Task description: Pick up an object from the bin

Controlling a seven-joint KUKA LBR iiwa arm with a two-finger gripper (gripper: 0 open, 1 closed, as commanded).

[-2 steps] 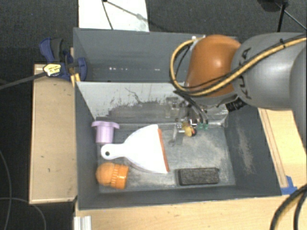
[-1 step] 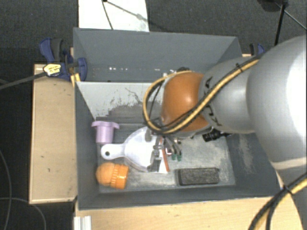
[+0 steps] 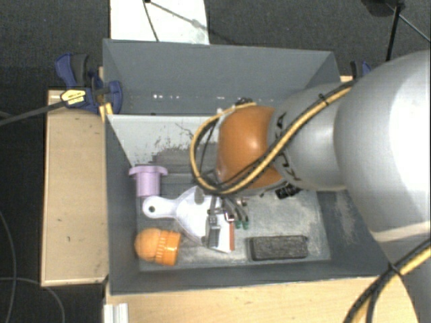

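Where the white piece [image 3: 176, 210] lies, the pincer [image 3: 219, 235] points down.

The grey bin [image 3: 222, 73] holds a lilac spool [image 3: 148, 178], white scoop [image 3: 176, 210], orange ribbed cap [image 3: 158, 245] and dark block [image 3: 278, 247].

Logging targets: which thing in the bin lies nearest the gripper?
The white looped piece mid-bin, right at the gripper; the lilac spool, orange ribbed lump and dark grey block lie farther off.
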